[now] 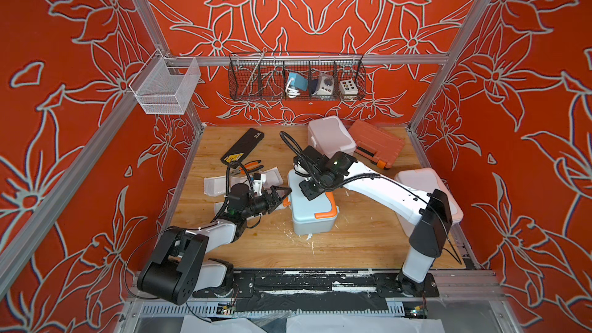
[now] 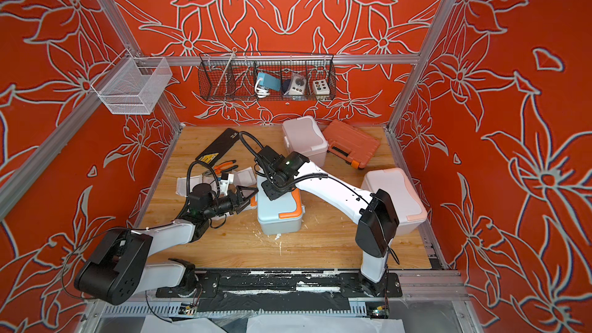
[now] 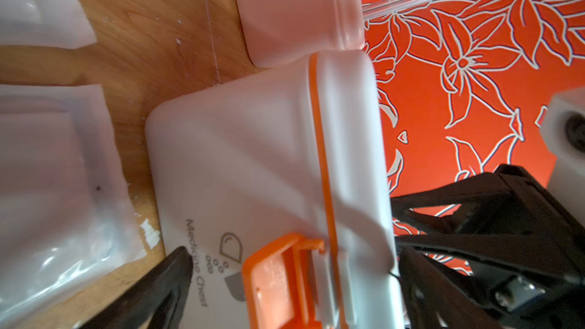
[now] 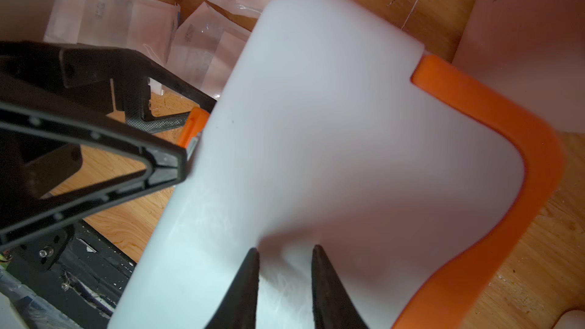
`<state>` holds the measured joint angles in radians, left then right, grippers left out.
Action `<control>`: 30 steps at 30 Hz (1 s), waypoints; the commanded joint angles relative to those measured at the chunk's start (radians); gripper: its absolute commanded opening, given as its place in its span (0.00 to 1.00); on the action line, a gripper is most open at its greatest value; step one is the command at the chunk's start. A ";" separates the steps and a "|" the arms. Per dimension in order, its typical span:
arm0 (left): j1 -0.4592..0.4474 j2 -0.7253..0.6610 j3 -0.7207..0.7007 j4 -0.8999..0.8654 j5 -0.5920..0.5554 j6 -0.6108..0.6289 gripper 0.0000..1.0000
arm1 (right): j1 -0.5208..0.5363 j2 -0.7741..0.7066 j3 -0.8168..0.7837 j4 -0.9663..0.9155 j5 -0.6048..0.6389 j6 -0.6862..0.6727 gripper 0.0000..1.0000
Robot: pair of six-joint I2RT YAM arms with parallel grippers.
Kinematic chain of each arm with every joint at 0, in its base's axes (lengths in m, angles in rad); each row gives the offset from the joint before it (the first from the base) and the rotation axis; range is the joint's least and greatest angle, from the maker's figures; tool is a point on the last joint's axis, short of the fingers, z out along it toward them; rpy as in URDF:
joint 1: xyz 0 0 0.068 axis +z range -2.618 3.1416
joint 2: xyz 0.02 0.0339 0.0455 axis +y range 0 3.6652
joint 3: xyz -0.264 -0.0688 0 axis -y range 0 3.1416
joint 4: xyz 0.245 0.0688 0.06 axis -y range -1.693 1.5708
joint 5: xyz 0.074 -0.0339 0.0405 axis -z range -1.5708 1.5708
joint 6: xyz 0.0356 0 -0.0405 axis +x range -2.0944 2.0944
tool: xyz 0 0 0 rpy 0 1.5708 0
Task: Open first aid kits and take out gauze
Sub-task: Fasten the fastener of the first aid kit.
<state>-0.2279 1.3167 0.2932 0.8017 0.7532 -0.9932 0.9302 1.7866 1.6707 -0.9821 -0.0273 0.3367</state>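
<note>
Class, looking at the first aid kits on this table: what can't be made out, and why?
- Contents of the pale blue-grey plastic first aid kit with orange trim: shut, every view.
- Print on the clear-wrapped white gauze pads: blurred, right wrist view.
- Orange plastic latch: cut by the left wrist view's edge.
- Right hand: under its own arm in both top views.

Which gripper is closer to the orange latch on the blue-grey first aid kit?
Left. The left gripper straddles the orange latch on the side of the blue-grey kit, jaws wide; the right gripper sits over the lid top, farther away.
</note>
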 commanded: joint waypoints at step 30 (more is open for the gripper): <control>-0.021 0.078 -0.017 0.417 0.171 -0.231 0.97 | 0.004 0.028 -0.081 -0.030 -0.085 0.031 0.27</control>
<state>-0.2413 1.4319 0.2665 1.1847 0.8730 -1.2129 0.9298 1.7775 1.6451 -0.9207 -0.0799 0.3542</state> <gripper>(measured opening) 0.974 0.271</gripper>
